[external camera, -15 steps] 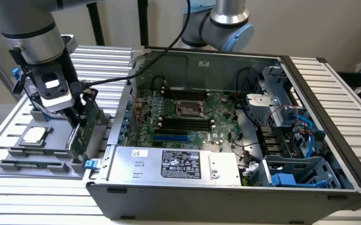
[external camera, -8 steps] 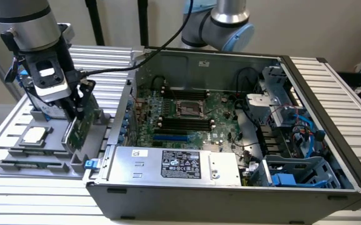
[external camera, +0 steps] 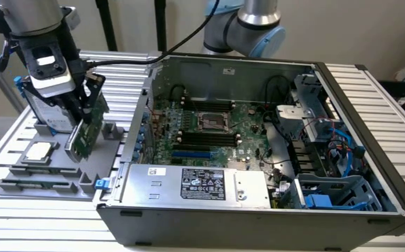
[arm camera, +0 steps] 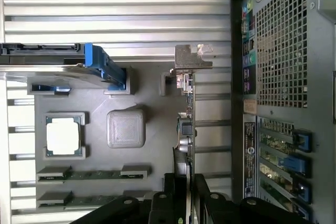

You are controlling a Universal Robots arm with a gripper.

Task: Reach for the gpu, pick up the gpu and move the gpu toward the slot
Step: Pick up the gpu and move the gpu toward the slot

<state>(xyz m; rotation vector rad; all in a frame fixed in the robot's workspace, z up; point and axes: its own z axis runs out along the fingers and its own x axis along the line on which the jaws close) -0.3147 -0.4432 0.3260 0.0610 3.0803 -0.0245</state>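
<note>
Above grey tray point(external camera: 20, 178), tool point(external camera: 83, 113) clamps upright green gpu point(external camera: 89, 131)

Jaws clamp gpu point(external camera: 90, 126) above gray tray point(external camera: 20, 178).

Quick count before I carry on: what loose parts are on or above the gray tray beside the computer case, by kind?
graphics card: 1, gripped in the claw
hard drive: 1
processor chip: 1
memory sticks: 2
Total: 5
</note>
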